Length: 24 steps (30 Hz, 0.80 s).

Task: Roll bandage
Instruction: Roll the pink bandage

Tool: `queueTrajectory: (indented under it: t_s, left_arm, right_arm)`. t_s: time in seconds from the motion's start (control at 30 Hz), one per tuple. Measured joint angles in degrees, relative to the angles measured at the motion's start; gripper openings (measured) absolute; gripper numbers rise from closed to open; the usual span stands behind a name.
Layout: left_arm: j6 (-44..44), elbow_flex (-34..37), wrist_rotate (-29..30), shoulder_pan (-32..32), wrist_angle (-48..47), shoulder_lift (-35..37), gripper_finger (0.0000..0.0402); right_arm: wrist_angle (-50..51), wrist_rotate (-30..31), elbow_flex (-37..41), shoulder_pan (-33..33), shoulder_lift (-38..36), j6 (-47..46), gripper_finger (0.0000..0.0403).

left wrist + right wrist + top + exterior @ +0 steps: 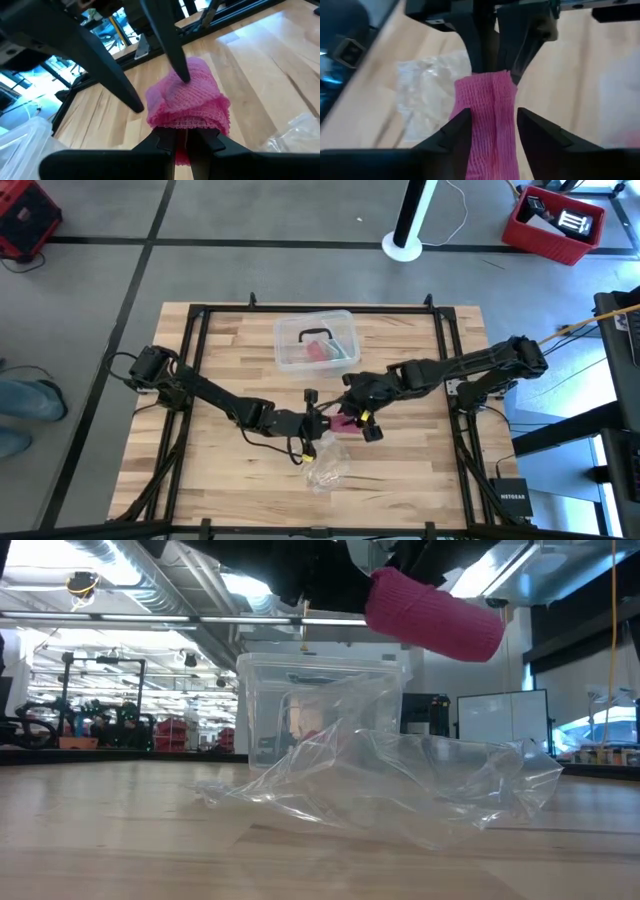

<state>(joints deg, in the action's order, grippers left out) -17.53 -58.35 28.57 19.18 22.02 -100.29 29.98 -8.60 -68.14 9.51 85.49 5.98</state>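
While both arms meet just below the middle of the high view, the bandage [346, 423] is held up off the bench [220, 350] between them as a small pink roll. In the low view it hangs at the upper centre, above the crumpled clear wrapper [400, 785] that lies on the bench. The left gripper [182, 141] has its jaws pressed nearly together, pinching one end of the roll. The right gripper [493, 126] has its jaws set on either side of the roll, close against its sides. A clear plastic box [316, 340] stands farther back on the bench, above the grippers in the high view.
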Motion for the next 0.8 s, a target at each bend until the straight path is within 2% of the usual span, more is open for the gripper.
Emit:
queueTrajectory:
  t_s: [0.13, 0.47, 0.63, 0.8]
  left_arm:
    - [-0.97, 0.0, -0.08, 0.07, 0.07, 0.0, 0.0021]
    - [-2.01, 0.0, -0.04, 0.02, -0.26, 0.0, 0.0021]
    - [-2.05, 0.01, 0.34, 0.19, 0.37, 0.0, 0.0021]
    - [-4.07, -0.04, -0.22, 0.95, 1.53, 0.02, 0.0021]
  right_arm:
    - [-0.04, -5.75, -0.02, -1.78, 0.64, -0.05, 0.0121]
    - [0.13, -4.16, -0.02, -2.42, 1.51, 2.22, 0.001]
    - [1.95, 0.73, -0.09, -2.49, 1.13, 3.34, 0.0014]
    - [4.11, 2.01, 0.0, -3.29, 1.62, 0.96, 0.0005]
